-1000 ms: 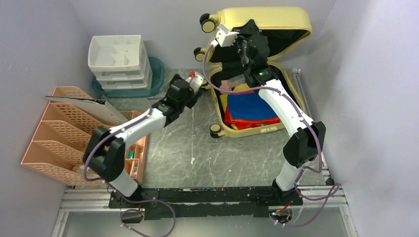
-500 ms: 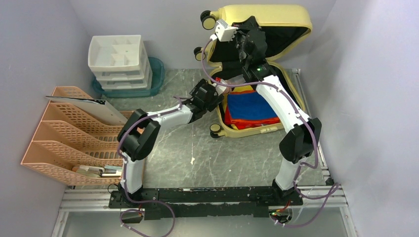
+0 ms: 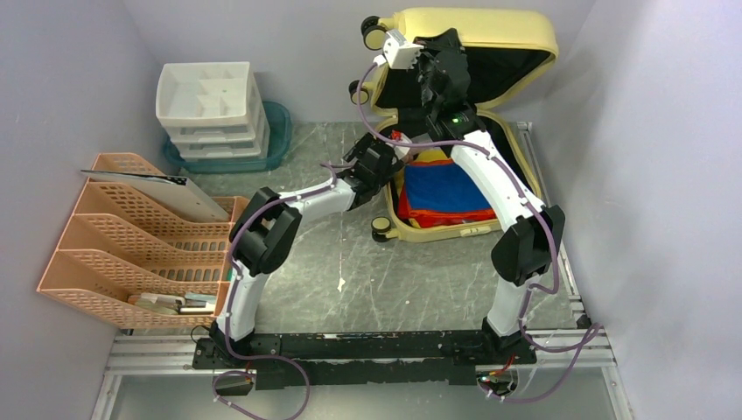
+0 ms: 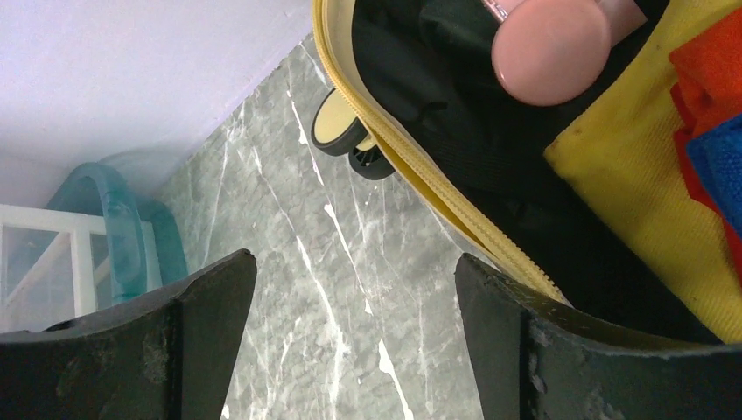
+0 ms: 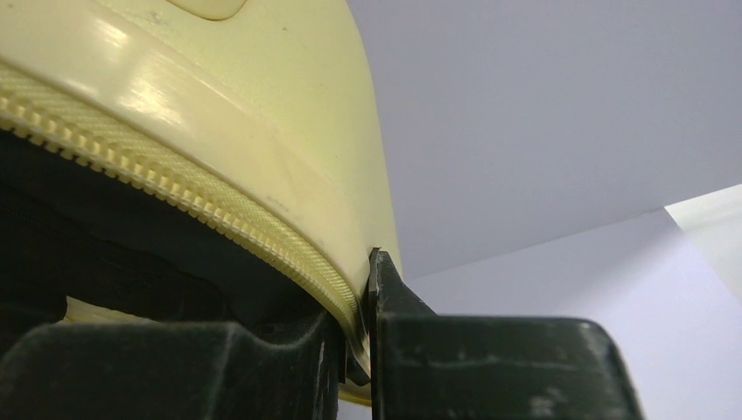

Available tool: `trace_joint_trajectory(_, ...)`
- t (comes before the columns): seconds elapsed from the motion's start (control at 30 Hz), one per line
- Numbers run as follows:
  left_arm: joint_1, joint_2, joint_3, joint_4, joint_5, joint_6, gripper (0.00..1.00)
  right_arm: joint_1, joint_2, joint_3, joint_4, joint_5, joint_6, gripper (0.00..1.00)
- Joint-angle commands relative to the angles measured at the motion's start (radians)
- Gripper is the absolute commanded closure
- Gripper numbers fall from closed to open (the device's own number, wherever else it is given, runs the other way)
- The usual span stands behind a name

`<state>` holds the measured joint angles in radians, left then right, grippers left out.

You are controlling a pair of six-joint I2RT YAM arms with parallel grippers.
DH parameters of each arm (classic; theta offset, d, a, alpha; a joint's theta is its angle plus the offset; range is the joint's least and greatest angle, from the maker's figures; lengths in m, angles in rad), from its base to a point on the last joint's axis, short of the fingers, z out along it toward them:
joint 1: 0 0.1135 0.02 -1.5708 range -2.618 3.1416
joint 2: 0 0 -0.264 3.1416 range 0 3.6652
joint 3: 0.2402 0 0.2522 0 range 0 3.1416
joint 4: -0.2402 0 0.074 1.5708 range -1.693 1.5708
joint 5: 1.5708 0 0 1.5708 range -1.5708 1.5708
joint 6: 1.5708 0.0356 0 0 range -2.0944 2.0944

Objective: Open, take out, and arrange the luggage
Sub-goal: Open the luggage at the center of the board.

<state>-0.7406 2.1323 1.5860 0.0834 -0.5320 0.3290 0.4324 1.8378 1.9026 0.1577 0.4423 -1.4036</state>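
Luggage — glossy, ribbed zip — pinched by right gripper; left gripper spread.

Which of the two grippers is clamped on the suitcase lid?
The right gripper, pinching the luggage lid's zipper rim; the left gripper is open, holding nothing.

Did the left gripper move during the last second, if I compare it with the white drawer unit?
Yes. The left gripper went right, away from the white drawer unit, and is now open at the left rim of the luggage.
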Motion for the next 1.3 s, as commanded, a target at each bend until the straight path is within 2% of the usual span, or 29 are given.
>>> trace_joint_trajectory(0.0,-0.035,0.066,0.061,0.071,0.067,-0.003,0.11,-0.04,0.007,0.019,-0.038,0.178,0.076,1.0)
trace_joint_trajectory(0.33,-0.058,0.145,0.22,-0.022,0.116,-0.043,0.12,-0.041,-0.018,-0.011,-0.01,0.2,0.071,1.0)
trace_joint_trajectory(0.6,-0.1,0.13,0.209,-0.073,0.216,-0.085,0.11,-0.043,0.019,-0.035,0.071,0.178,0.031,1.0)
trace_joint_trajectory(0.77,-0.092,0.099,0.222,-0.082,0.156,-0.09,0.07,-0.043,0.079,-0.008,0.118,0.195,0.033,1.0)
trace_joint_trajectory(1.0,-0.035,-0.114,0.04,-0.082,0.212,-0.07,0.04,-0.029,0.071,-0.002,0.077,0.18,0.108,0.99)
trace_joint_trajectory(1.07,-0.033,-0.199,-0.035,-0.074,0.241,-0.046,0.04,-0.022,0.065,-0.008,0.071,0.177,0.12,0.9)
trace_joint_trajectory(1.17,-0.033,-0.308,-0.116,-0.095,0.307,-0.019,0.04,-0.014,0.054,-0.018,0.057,0.172,0.135,0.89)
trace_joint_trajectory(1.27,-0.036,-0.41,-0.193,-0.12,0.448,0.032,0.04,-0.009,0.046,-0.015,0.039,0.167,0.158,0.89)
